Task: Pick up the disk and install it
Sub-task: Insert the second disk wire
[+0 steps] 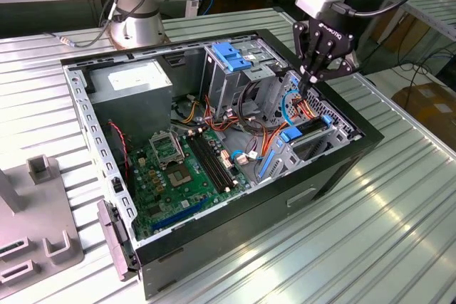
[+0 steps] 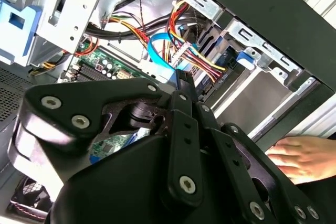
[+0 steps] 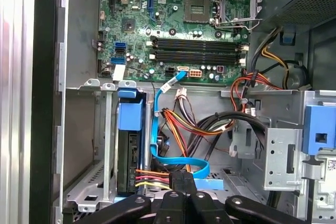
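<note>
On a ribbed metal table (image 1: 399, 197), the gripper (image 1: 311, 78), pressed together and empty, should press squarely onto the seated disk (image 1: 308, 129), clear of cables (image 3: 181, 121).

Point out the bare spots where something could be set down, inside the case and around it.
Outside, the ribbed metal table lies bare on the exterior view's right of the computer case. Inside, the floor between the power supply and the motherboard is fairly free. It is crowded under the gripper: cables bunch there beside the drive cage.
</note>
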Controlling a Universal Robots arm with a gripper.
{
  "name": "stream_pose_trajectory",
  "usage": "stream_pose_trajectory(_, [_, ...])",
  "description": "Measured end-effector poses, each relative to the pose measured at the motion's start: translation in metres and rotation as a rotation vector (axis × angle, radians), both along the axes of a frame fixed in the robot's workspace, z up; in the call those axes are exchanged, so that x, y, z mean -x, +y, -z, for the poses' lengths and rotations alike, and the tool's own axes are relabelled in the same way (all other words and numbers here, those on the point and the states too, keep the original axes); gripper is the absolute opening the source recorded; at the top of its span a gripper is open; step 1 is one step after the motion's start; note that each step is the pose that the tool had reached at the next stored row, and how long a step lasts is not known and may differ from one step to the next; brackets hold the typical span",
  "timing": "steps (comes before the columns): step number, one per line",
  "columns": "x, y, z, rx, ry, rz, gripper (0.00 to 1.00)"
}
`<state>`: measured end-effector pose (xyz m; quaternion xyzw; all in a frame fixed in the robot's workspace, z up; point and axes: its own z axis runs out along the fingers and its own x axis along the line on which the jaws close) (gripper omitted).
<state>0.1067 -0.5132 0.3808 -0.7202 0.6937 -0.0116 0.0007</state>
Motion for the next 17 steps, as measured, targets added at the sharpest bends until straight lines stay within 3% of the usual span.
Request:
stream_pose_trajectory(1, [0.0,0.0,0.0003,0.0009,0.0,0.0,0.1])
stream_pose_trajectory(2, [0.0,0.0,0.0008,0.0022,0.0,0.0,0.18])
stream_pose_trajectory(6, [0.0,0.0,0.0025,0.007,0.0,0.0,0.18])
stream_pose_trajectory(11, [0.0,0.0001,0.0065,0.0301,0.0,0.0,0.18])
stream_pose_trajectory(17, [0.0,0.0001,0.0109,0.0482,0.0,0.0,0.18])
